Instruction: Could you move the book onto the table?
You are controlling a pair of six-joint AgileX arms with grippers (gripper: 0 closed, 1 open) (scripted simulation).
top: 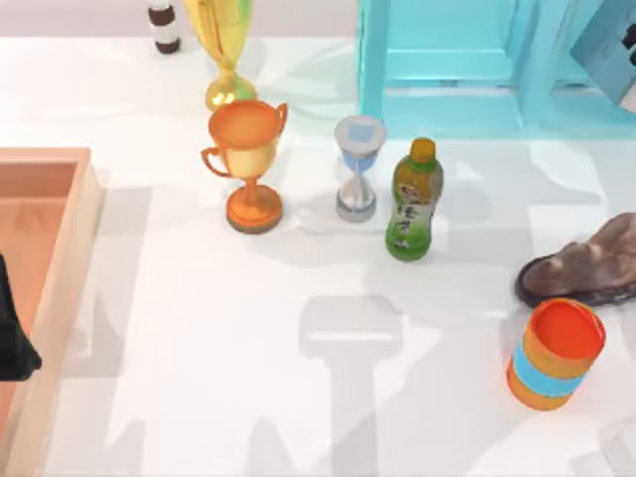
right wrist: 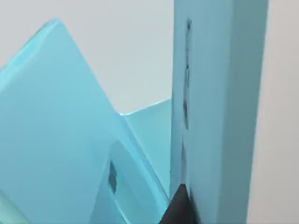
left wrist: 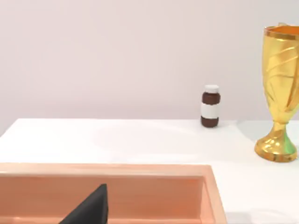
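Book point(top: 608, 48) sits tilted at top right corner of top view, up by the cyan shelf unit point(top: 447, 70), not on the white desk point(top: 298, 397). Right pincer point(right wrist: 180, 207) is close against the shelf upright; can't tell its fingers' state. Left pincer point(top: 12, 333) hangs over the wooden tray point(top: 70, 258) at desk's left edge; open/closed, can't tell. Green bottle point(top: 414, 201) stands mid-desk beside the hourglass point(top: 358, 169).

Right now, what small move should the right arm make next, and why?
Probably draw the book clear of the cyan shelf, toward the table: the right gripper seems to grip it, tilted, beside the shelf. The left gripper sits parked over the tray.
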